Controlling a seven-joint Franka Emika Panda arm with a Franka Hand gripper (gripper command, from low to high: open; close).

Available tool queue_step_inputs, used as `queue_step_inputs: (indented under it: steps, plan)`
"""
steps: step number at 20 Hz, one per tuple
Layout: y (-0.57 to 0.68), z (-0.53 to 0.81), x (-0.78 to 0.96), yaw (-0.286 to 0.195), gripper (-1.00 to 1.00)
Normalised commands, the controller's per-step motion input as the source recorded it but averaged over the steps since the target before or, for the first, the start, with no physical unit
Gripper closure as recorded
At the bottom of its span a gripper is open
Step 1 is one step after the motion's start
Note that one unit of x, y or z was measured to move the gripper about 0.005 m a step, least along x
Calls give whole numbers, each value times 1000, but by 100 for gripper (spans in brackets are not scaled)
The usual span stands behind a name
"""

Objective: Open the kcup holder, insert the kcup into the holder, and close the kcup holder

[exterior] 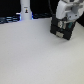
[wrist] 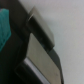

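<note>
The kcup holder (exterior: 61, 31) is a black boxy unit at the back of the white table, on the exterior view's right. My gripper (exterior: 64, 23) hangs right over it, at or touching its top; the blur hides how its jaws stand. The wrist view is very close on the holder (wrist: 42, 57), showing black edges and pale handle slots. A teal patch (wrist: 4, 30) sits at that frame's edge, and I cannot identify it. The kcup is not in view in either frame.
The white table (exterior: 35, 55) fills most of the exterior view. A white upright post with a blue light (exterior: 25, 10) stands at the back on the exterior view's left, with dark items (exterior: 7, 20) along the rear edge.
</note>
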Motion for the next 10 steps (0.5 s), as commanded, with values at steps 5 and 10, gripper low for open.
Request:
queue_step_inputs:
  steps: [5,10]
  plan:
    - [285,874,139,57,-100]
    - [32,734,187,7,-100]
